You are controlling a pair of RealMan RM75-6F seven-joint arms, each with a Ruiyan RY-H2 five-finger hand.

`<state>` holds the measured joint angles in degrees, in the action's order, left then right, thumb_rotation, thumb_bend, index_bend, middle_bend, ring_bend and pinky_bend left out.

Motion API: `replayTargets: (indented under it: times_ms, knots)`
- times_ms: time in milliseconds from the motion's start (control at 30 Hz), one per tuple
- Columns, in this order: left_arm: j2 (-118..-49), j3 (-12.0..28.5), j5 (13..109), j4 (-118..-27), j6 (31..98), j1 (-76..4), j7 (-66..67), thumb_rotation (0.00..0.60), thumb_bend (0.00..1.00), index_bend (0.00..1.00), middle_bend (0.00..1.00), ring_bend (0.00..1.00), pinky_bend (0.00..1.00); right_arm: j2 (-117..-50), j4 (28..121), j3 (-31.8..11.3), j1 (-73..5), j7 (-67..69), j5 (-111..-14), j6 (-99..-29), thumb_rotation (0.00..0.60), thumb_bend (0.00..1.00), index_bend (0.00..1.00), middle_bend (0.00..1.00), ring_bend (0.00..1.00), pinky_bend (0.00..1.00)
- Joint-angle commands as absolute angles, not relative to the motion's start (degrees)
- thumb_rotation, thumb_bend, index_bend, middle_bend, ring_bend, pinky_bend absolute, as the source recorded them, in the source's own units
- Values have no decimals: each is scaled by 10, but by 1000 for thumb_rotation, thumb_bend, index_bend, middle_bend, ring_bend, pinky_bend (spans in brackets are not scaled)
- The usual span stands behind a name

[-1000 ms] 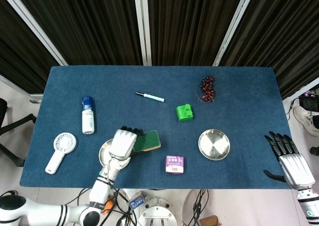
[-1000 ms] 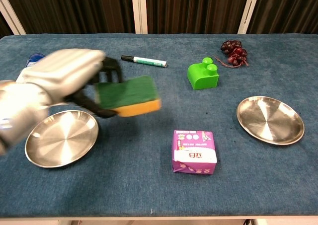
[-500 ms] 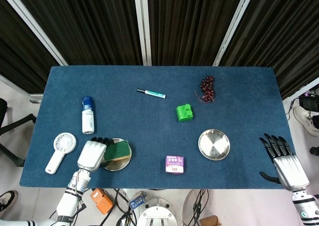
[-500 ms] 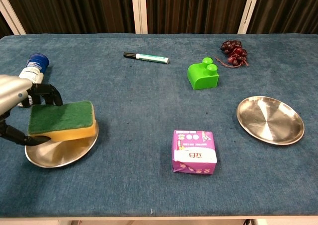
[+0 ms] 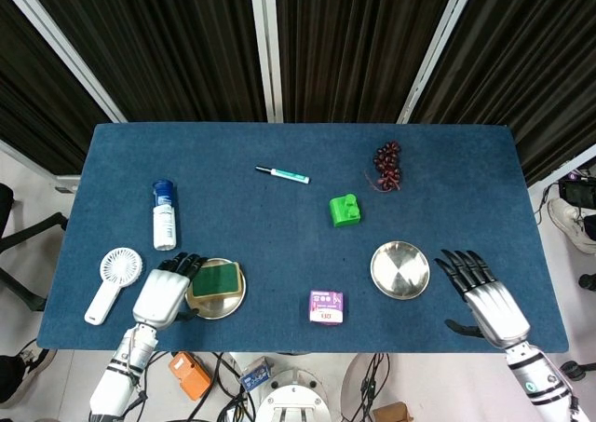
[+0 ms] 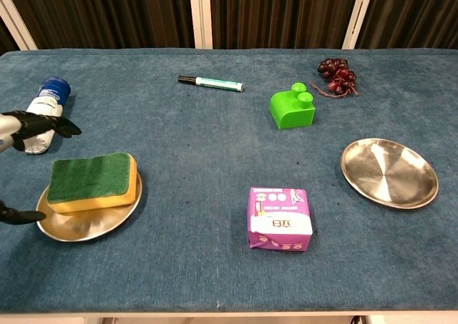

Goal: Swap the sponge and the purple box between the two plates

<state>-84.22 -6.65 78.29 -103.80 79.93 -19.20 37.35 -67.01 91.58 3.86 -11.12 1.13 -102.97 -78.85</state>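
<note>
The green and yellow sponge [image 5: 217,278] [image 6: 93,182] lies flat on the left metal plate [image 5: 229,303] [image 6: 86,227]. My left hand [image 5: 164,292] is just left of it, fingers spread and off the sponge; in the chest view only its dark fingertips [image 6: 43,124] show at the left edge. The purple box [image 5: 326,306] [image 6: 280,217] lies on the blue table between the plates. The right metal plate [image 5: 399,269] [image 6: 388,172] holds nothing. My right hand [image 5: 484,296] hovers open just right of that plate; the chest view does not show it.
A white bottle with a blue cap [image 5: 165,215] [image 6: 44,108] and a white hand fan [image 5: 112,282] lie at the left. A marker [image 5: 282,174] [image 6: 210,85], a green block [image 5: 345,209] [image 6: 292,107] and a dark bead string [image 5: 386,166] [image 6: 336,74] lie further back.
My left hand has set the sponge on the left plate, let go and drawn back leftward. My right hand has moved in from the table's right edge toward the right plate.
</note>
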Motion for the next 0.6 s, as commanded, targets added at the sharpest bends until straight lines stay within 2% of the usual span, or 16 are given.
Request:
replayTargets:
  times_ms: [33,200,267,333,600]
  knots:
    - [-807,-93,835,-1063,844,-163,381,600,32,159,173,151,319,-691,963,30,-147,-27,-1039,-735,600,250,0,0,0,69]
    - [-778,-105,868,-1072,879,-135,364,600,39,159,173,151,319,-730,1031,10,-197,-106,-990,-624,600,250,0,0,0,70]
    - [-767,-105,874,-1066,891,-122,342,600,40,159,173,151,318,-771,1049,-1,-221,-151,-950,-569,600,250,0,0,0,70]
    - [-759,-103,873,-1058,894,-113,322,600,40,159,173,151,319,-815,1049,-13,-234,-189,-913,-542,600,250,0,0,0,70]
    - [-744,-95,864,-1034,889,-92,272,600,43,159,173,151,305,-935,1010,-34,-261,-281,-808,-513,600,250,0,29,0,94]
